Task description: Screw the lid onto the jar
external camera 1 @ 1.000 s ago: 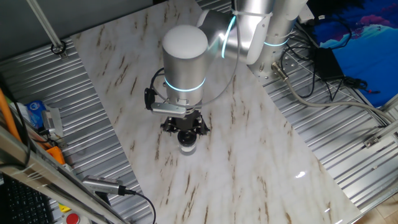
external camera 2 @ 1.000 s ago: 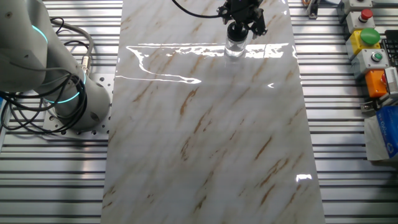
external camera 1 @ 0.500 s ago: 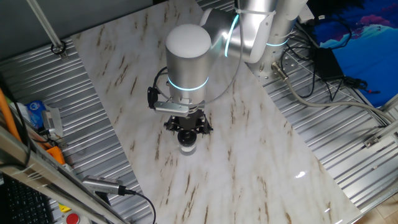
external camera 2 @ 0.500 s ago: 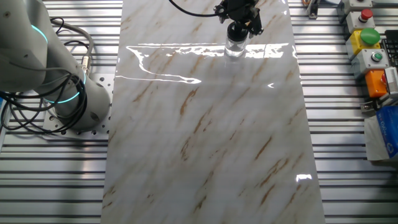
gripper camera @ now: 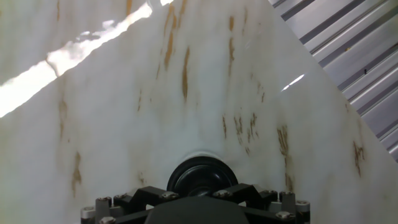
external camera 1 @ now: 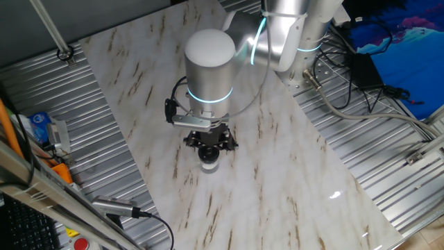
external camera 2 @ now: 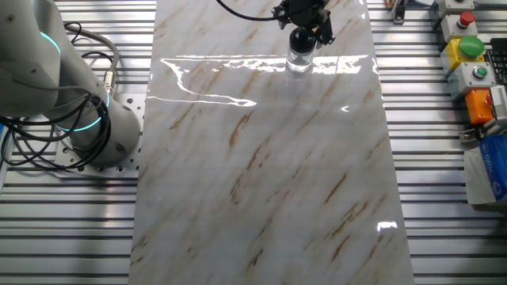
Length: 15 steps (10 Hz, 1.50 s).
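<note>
The jar (external camera 1: pixel 209 161) stands upright on the marble table (external camera 1: pixel 291 173), near the middle of the slab's width in one fixed view and close to the far edge of the table in the other fixed view (external camera 2: pixel 299 62). It is clear glass; whether anything is inside it cannot be told. The lid (gripper camera: pixel 201 177) sits on top of the jar's mouth, a round black cap with a raised centre, seen from above in the hand view just ahead of the gripper body.

The gripper (external camera 1: pixel 209 144) hangs straight down over the jar, its black fingers (external camera 1: pixel 223 142) on either side of the lid. They are wide open, not closed around the lid, and the fingertips can be seen beside the lid in both fixed views. In the other fixed view the gripper (external camera 2: pixel 303 24) sits directly above the jar, with the lid (external camera 2: pixel 299 39) dark between its fingers and the glass.
</note>
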Each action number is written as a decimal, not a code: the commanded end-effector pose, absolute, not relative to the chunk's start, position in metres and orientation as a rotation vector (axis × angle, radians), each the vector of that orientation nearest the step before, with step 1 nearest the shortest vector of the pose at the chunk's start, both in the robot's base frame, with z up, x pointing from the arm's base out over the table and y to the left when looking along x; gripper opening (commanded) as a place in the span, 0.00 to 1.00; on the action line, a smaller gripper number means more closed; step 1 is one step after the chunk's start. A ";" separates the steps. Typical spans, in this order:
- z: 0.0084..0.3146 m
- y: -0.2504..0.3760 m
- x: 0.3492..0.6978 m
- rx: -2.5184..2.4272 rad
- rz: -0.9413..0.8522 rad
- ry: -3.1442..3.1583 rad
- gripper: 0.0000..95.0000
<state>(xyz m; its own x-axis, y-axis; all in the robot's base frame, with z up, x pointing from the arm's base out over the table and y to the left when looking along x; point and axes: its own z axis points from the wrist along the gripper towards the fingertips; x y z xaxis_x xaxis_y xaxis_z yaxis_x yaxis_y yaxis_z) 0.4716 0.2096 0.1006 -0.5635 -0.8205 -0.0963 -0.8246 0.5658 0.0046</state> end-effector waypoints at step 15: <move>0.100 0.214 0.471 -1.386 0.073 2.738 0.80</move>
